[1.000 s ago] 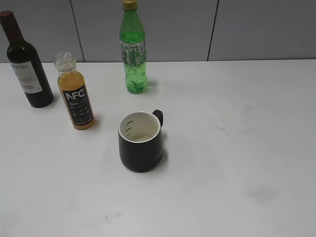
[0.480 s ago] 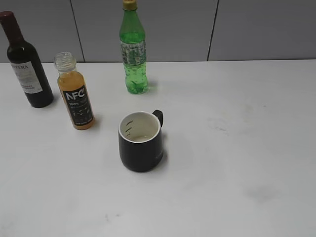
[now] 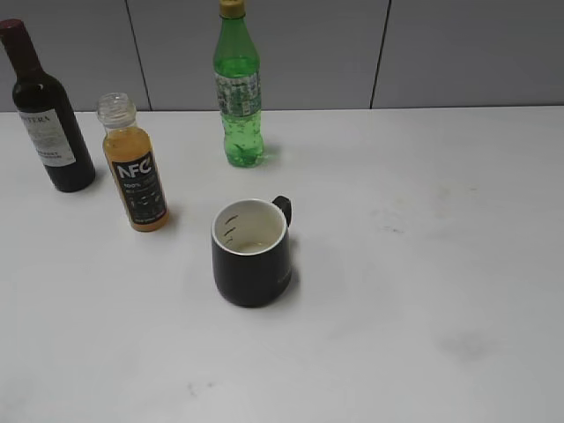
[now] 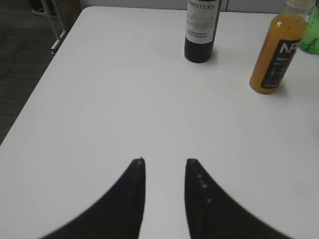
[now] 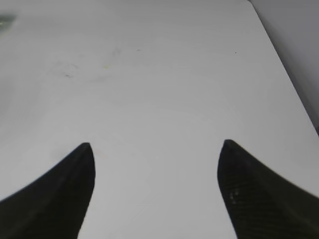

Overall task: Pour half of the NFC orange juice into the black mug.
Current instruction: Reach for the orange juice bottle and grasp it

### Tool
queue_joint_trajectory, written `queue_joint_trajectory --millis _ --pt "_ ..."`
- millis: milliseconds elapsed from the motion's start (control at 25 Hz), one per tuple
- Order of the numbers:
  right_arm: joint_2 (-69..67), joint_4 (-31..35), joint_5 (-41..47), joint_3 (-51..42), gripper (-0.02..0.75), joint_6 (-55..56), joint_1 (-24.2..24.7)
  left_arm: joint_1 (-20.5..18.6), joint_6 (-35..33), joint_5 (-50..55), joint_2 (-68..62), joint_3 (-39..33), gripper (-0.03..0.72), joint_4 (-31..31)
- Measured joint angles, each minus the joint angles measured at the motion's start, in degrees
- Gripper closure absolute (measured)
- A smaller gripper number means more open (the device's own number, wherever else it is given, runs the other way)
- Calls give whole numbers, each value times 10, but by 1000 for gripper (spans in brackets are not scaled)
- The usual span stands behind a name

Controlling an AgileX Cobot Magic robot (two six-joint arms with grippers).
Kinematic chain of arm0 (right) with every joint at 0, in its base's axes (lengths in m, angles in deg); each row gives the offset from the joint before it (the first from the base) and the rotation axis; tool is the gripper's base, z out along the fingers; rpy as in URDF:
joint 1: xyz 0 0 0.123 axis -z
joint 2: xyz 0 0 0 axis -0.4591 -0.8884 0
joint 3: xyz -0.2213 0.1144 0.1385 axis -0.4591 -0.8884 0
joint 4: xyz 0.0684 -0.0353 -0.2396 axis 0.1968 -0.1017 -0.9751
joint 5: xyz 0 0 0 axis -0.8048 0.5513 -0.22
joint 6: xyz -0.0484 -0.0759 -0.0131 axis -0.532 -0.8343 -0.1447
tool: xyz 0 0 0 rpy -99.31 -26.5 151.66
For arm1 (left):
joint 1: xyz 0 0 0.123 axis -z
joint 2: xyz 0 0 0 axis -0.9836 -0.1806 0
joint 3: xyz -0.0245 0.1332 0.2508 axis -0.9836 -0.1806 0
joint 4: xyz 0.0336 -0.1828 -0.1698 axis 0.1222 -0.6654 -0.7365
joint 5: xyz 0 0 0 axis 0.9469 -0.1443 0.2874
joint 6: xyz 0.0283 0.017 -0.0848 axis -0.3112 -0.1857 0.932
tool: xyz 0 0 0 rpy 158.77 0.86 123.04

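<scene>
1. Standing upright at left of the exterior frame: juice (image 3: 135,172), cap off, neck clear, about three-quarters full.
2. Mug (image 3: 251,252) sits centre frame on the table (image 3: 423,264), handle pointing to the upper right, white inside with a little residue at the bottom. You have it well apart from the juice.
3. Wine bottle (image 3: 46,113) upper left, near the juice; green bottle (image 3: 238,88) top centre.
4. Your left gripper (image 4: 164,162): jaws partly apart, nothing between them, over bare table; juice at upper right of its view.
5. Your right gripper (image 5: 157,145): jaws wide apart, grasping nothing, bare table below.
</scene>
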Motion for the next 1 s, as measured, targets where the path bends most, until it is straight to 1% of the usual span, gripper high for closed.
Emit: queue_joint_trajectory --millis 1000 --pt "0 1 0 0 161 0 0 0 0 0 0 0 467 0"
